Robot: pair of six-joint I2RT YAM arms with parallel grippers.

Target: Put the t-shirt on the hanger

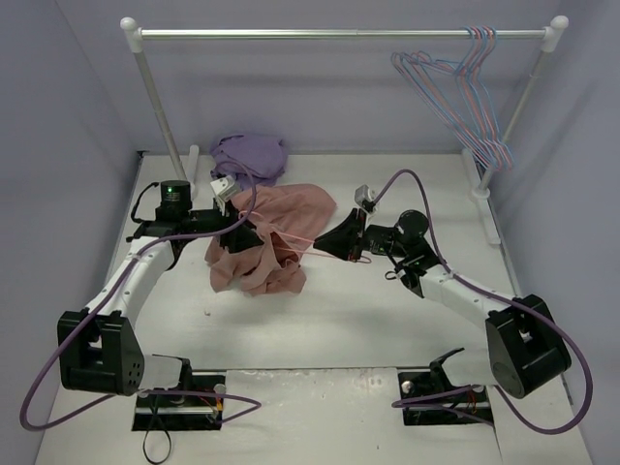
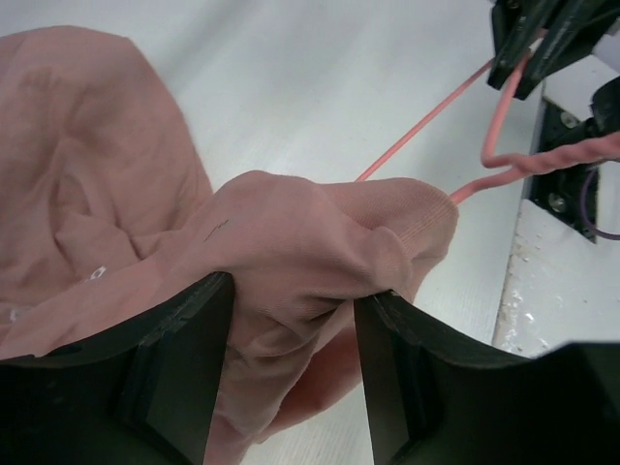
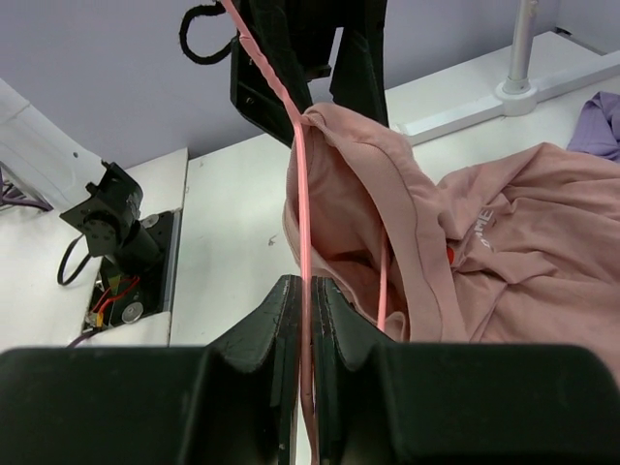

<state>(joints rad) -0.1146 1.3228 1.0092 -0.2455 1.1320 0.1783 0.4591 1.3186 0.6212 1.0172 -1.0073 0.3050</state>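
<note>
On the left, the left hand [image 2: 295, 291] is closing on a bunched fold of the t-shirt [image 1: 281, 237]. Pink fabric lies between its two black fingers [image 2: 184, 368]. The shirt sits crumpled on the white surface [image 1: 339, 320], a little left of centre. The edge at the left hand is pulled up, and the rest lies in a loose heap. A purple garment [image 1: 250, 155] lies just behind it, toward the back wall, close to the shirt's far edge.

The hanger [image 1: 320, 248] runs rightward out of the shirt. In the left wrist view its pale-pink wire comes out from under the bunched fold, right beside a ribbed hem. The twisted neck and hook point away toward the other arm. In the right wrist view one wire runs along the outside of the shirt's opening and a second shows inside it, so part of the hanger is within the fabric.

The right hand [image 1: 346, 242] is closed tight on the hanger near its hook end, the wire squeezed between the pressed-together fingers.

Along the back, a metal rail [image 1: 339, 34] spans the surface. Near its right end hangs a bunch of spare hangers [image 1: 475, 97], pink and blue.
</note>
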